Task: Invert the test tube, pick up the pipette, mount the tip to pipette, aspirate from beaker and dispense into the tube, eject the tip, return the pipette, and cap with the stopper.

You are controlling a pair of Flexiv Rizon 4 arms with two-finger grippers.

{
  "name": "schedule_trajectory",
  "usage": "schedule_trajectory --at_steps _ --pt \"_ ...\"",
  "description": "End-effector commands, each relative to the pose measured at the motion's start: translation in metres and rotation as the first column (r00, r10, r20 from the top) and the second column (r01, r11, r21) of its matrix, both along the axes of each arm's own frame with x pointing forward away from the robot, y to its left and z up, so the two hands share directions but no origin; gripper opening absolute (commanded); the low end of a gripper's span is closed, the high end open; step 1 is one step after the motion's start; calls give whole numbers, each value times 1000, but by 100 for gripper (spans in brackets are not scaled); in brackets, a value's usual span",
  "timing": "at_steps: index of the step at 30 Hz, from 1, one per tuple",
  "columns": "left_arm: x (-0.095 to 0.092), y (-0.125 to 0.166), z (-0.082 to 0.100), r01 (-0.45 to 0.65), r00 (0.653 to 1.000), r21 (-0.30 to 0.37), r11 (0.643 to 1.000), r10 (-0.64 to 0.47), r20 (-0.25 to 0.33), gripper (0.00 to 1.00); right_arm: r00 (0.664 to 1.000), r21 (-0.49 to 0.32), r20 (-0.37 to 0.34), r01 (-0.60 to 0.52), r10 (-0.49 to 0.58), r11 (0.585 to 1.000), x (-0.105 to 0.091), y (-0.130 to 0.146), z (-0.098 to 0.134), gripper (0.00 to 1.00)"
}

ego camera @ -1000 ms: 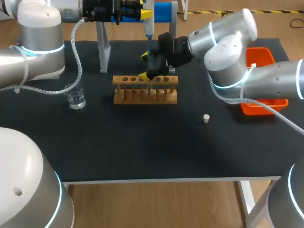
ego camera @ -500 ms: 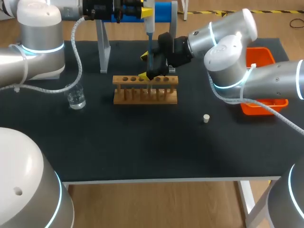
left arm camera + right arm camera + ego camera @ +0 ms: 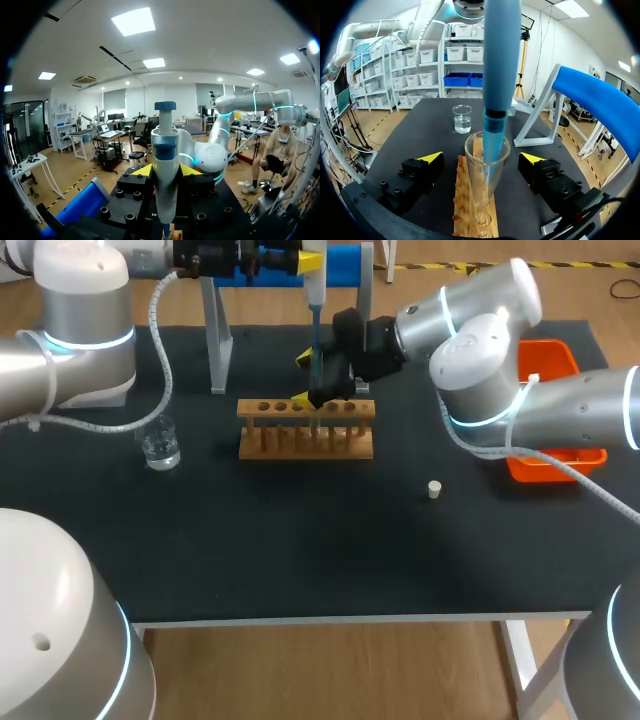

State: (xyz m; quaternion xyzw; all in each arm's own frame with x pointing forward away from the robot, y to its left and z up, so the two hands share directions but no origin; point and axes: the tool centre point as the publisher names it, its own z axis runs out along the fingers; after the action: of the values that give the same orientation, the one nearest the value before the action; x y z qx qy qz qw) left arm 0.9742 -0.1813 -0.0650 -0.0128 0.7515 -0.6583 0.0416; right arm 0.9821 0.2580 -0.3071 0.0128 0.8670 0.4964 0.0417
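Inside the test tube (image 3: 474, 167), pipette (image 3: 496, 75) end.

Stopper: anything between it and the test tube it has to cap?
Yes. The pipette, held in the left arm's jaws, has its tip down inside the test tube, so the mouth is taken. The right arm's jaws flank the tube without touching. The stopper lies on the table, apart from the rack.

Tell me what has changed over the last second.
The left end effector, shut on the pipette, shifted slightly toward the head view's top, apparently lifting the pipette a little with its tip still inside the test tube. The right end effector, the test tube between its fingers, the rack, the beaker and the stopper stayed as they were.
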Motion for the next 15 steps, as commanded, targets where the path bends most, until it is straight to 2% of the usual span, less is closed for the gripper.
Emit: schedule_trajectory --at_steps 1,15 --pt "-3 -1 4 -5 1000 8 1000 5 0 0 1000 -4 -3 -3 3 1000 0 -1 1 100" --pt "-8 -3 17 -9 1000 20 1000 9 19 0 1000 -4 -3 -3 3 1000 0 -1 1 100"
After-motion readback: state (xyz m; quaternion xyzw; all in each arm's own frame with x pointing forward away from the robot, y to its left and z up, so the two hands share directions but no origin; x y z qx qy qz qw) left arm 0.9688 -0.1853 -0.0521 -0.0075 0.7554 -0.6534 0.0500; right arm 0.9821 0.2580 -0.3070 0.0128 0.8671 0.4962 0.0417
